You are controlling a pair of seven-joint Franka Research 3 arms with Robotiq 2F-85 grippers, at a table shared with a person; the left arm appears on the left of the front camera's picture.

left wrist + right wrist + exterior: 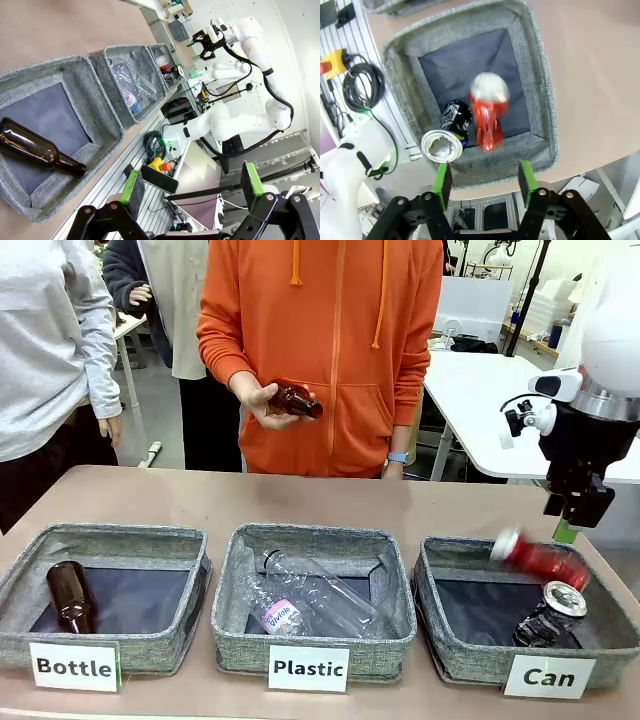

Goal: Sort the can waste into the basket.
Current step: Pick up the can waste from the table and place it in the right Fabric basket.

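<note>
Red can mid-air over Can basket (dark can inside)

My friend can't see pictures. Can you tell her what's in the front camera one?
A red can is blurry above the grey "Can" basket, under the right claw. A dark can lies inside.

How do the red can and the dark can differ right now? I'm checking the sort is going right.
The red can is shiny red and blurred, apparently dropping clear of the right claw; the dark can is multi-coloured and lies still. The red can sits above the Can basket, the dark can on its lining. The dark can's silver round end faces up. Both are small and crushed.
</note>
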